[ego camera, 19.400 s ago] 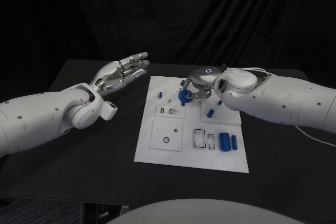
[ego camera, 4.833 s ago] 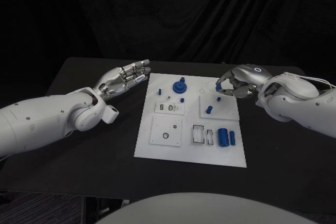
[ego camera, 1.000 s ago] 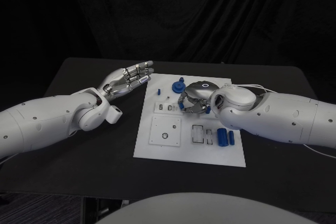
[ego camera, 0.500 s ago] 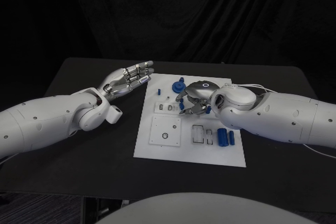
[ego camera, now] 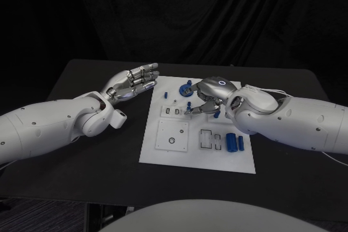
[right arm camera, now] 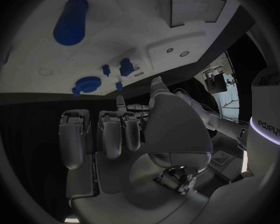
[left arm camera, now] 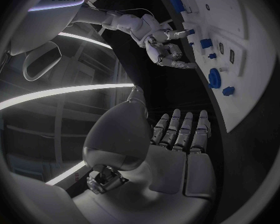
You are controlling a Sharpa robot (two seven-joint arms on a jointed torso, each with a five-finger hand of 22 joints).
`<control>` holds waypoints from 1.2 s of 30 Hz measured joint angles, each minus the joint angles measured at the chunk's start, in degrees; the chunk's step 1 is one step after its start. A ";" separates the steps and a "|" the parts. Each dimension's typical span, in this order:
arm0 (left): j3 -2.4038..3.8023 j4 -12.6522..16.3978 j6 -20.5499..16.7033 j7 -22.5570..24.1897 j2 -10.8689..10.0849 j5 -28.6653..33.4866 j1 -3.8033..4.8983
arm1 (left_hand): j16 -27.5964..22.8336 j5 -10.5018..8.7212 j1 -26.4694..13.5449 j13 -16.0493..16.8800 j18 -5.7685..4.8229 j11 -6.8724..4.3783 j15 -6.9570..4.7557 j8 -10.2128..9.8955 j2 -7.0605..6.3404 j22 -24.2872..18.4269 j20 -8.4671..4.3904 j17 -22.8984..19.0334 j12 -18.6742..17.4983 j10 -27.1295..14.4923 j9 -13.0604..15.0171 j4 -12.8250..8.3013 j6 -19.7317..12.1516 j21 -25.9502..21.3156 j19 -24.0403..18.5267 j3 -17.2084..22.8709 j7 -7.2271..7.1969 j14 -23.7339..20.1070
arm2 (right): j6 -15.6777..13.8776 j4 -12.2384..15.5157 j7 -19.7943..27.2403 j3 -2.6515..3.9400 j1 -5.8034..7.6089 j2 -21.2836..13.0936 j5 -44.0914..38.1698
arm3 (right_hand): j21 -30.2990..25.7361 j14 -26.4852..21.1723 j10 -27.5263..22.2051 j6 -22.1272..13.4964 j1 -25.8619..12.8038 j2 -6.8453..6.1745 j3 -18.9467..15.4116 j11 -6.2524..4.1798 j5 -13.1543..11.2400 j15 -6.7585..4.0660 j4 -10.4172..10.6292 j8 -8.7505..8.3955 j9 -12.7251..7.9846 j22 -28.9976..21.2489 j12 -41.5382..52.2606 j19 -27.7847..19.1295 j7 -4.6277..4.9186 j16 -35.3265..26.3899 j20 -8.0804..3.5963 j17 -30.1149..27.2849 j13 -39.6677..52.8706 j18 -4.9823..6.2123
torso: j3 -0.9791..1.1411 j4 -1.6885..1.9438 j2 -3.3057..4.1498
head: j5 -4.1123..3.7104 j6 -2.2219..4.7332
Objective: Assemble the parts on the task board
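While lying flat, blue cylinder part (ego camera: 230,142), long axis pointing away from robot

surface: black table (ego camera: 87,156), matte dark top | sitting on it: white task board (ego camera: 165,156), flat, pretty much dead center, long side running away from the robot | board's far end near the table's back edge, near end well short of the front edge | bare tabletop on both sides of it
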 measured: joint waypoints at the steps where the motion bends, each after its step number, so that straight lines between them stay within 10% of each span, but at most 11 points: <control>1: 0.00 0.45 -0.75 -0.01 -0.25 0.00 0.00 | 1.41 -0.41 -0.11 0.16 0.00 0.20 0.19 0.28 -0.54 0.72 0.11 0.34 1.50 1.09 0.06 0.47 0.52 2.12 3.49 0.47 0.34 2.46 | -1.45 0.64 0.63 0.03 0.25 -0.72 0.37 | 0.00 0.00 0.00 0.07 -0.13 0.43 0.00 0.00 0.00 0.00 0.00 0.00 0.00 0.00 0.00 0.00 0.07 0.00 0.00 0.00 0.00 0.00 | 0.01 -0.01 0.00 | 0.03 0.00; 10: 0.03 4.60 -6.57 0.00 -2.23 -2.13 0.00 | 20.67 -2.79 -1.24 3.43 0.14 2.64 -1.31 2.24 -3.45 6.15 -1.20 7.23 11.90 14.94 0.64 1.53 6.42 17.18 27.53 2.17 2.82 26.67 | -9.47 6.37 4.15 0.23 2.98 -8.43 2.62 | 0.00 0.00 0.21 3.24 1.45 3.68 0.24 0.21 0.32 0.00 -0.24 0.94 0.15 -0.01 0.26 0.00 0.57 0.00 0.00 0.00 0.00 0.00 | 0.14 -0.12 -0.26 | 0.61 1.72; 16: -0.01 6.82 -10.29 -0.42 -3.15 -7.01 0.30 | 32.08 -2.80 -1.50 8.12 0.91 2.26 -3.77 2.30 -3.19 9.63 -3.60 15.10 17.91 20.05 0.65 1.50 7.95 24.38 34.14 2.14 3.48 31.36 | -12.34 8.94 5.43 -0.23 3.54 -13.16 3.45 | 0.00 0.00 -0.01 3.75 2.20 4.43 0.24 0.43 1.26 0.00 -0.24 0.94 0.15 -0.01 0.25 0.00 0.68 0.00 0.00 0.00 0.00 0.00 | 0.20 -0.14 -0.79 | 0.82 3.30; 23: -0.01 8.05 -11.83 -3.59 -3.28 -10.10 2.85 | 43.79 0.08 0.13 16.10 0.91 -0.75 -6.11 2.67 -1.57 13.95 -6.04 25.61 26.97 30.05 0.81 1.19 10.49 30.76 39.75 1.83 4.40 34.15 | -13.51 10.45 5.99 -0.74 3.71 -16.93 3.92 | 0.00 0.00 -0.01 4.47 3.84 5.64 0.42 0.44 4.50 0.00 -0.41 0.95 -0.05 -0.02 0.24 0.00 0.55 0.00 0.00 0.00 0.00 0.00 | 0.52 -0.26 -2.08 | 0.90 3.46; 26: 0.04 8.42 -11.24 -7.31 -2.96 -11.20 4.25 | 47.81 2.25 3.52 21.32 0.91 -1.80 -7.14 5.54 1.97 16.94 -7.22 30.48 30.10 30.51 1.76 0.10 18.33 34.17 38.78 3.79 6.03 33.26 | -13.64 10.81 6.03 -0.78 3.73 -18.00 4.02 | 0.00 0.00 -0.01 5.43 5.94 6.27 0.65 0.44 7.37 0.01 -0.64 0.94 -0.26 -0.02 -0.90 -0.21 0.71 0.00 0.22 0.00 0.00 0.00 | 0.70 -0.27 -2.89 | 0.77 2.77; 30: 0.08 8.73 -8.92 -13.85 -2.07 -14.31 5.63 | 60.73 2.26 3.88 37.74 0.90 -3.24 -8.18 8.72 2.27 25.38 -8.46 46.02 39.38 36.16 2.12 0.58 20.80 43.47 36.04 4.69 6.68 39.49 | -13.71 11.14 6.08 -0.79 3.79 -18.94 4.13 | 0.00 0.00 -0.01 5.90 6.88 6.52 0.65 0.44 8.62 0.01 -0.64 0.94 -0.31 -0.02 -1.11 -0.21 0.79 0.00 0.22 0.00 0.00 0.00 | 0.94 -0.40 -3.76 | 0.57 2.07; 34: 0.00 8.84 -5.21 -21.63 -0.84 -18.02 6.63 | 75.11 2.26 3.21 64.94 -2.28 -3.30 -8.31 12.19 1.38 46.99 -9.07 68.06 52.16 56.04 3.41 1.16 24.24 59.31 43.03 4.10 7.46 55.43 | -13.79 11.59 6.12 -0.86 3.79 -19.77 4.18 | 0.00 0.13 -0.01 6.98 8.06 7.03 0.65 0.44 10.24 0.14 -0.64 0.94 -0.35 -0.02 -1.64 -0.21 0.77 0.00 0.22 0.00 0.00 0.00 | 1.37 -0.72 -4.80 | 0.52 1.13; 36: 0.00 8.73 -3.64 -24.78 -0.28 -19.23 7.10 | 79.19 2.26 2.35 69.61 -3.52 -3.05 -8.11 13.69 1.12 54.52 -9.09 70.94 55.89 64.84 4.09 1.33 26.28 64.08 47.19 3.94 7.78 62.20 | -13.83 11.71 6.14 -0.85 3.79 -20.00 4.19 | 0.00 0.17 -0.01 7.12 8.29 7.27 0.65 0.43 10.94 0.17 -0.64 0.94 -0.39 -0.02 -1.78 -0.08 0.78 0.00 0.35 0.00 0.02 0.00 | 1.55 -0.84 -5.19 | 0.51 0.74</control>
